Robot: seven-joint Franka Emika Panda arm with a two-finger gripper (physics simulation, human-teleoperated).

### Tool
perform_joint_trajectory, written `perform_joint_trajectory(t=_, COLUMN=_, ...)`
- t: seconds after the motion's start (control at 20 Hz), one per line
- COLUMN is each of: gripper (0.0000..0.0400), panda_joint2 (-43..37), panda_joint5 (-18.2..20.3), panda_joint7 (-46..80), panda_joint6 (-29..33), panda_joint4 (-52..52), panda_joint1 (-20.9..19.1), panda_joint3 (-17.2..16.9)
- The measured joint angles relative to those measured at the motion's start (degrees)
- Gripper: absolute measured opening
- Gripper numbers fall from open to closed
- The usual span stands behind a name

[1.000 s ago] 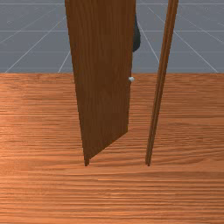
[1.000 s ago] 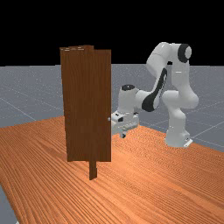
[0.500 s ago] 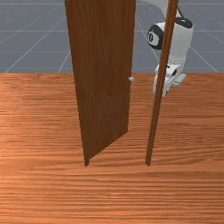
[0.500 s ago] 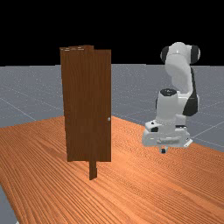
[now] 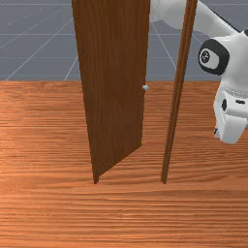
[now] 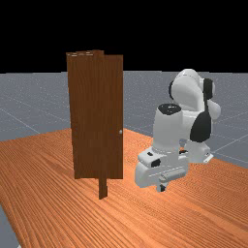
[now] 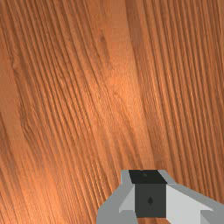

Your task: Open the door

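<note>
Door (image 5: 114,87): upright, at the front view's left; its free edge stands out of the frame line, toward my base, so I judge it already partly open.
Knob (image 5: 145,87): small and pale, at the door's free edge; nothing of mine touches it.
Opening: lies between the door's free edge and the post; it seems wide enough for a narrow reach, less so for my whole hand.
Post (image 5: 177,97): upright, leaning on nothing; a hard edge that could catch me on a straight path to the knob.
Gripper (image 5: 216,131): mine, above the table (image 5: 116,213), beyond the post at the front view's right and well apart from the door.
Fingers: I cannot tell whether they are parted or clenched.
Done: the door is ajar, by my reading.
Left: if a wider swing is wanted, I should clear the post first, then approach the free edge.
</note>
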Motion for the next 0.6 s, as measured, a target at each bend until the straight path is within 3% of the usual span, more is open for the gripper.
perform_joint_trajectory(t=0.2, gripper=0.0, panda_joint2=14.78, panda_joint5=0.41, panda_joint7=-1.53, panda_joint6=-11.52, panda_joint4=26.52, panda_joint1=0.8, panda_joint3=-1.07)
perform_joint_trajectory(t=0.25, gripper=0.0, panda_joint2=10.71, panda_joint5=0.43, panda_joint7=0.47, panda_joint6=-8.09, panda_joint4=18.52, panda_joint1=0.36, panda_joint3=-0.93)
perform_joint_trajectory(t=0.35, gripper=0.0, panda_joint2=10.72, panda_joint5=0.43, panda_joint7=0.47, panda_joint6=-8.09, panda_joint4=18.52, panda_joint1=0.35, panda_joint3=-0.94)
perform_joint_trajectory(t=0.4, gripper=0.0, panda_joint2=7.33, panda_joint5=-1.16, panda_joint7=-10.94, panda_joint6=-4.29, panda_joint4=11.74, panda_joint1=-1.58, panda_joint3=0.81)
perform_joint_trajectory(t=0.6, gripper=0.0, panda_joint2=-1.92, panda_joint5=-1.46, panda_joint7=-23.86, panda_joint6=3.62, panda_joint4=-4.58, panda_joint1=-10.37, panda_joint3=1.13)
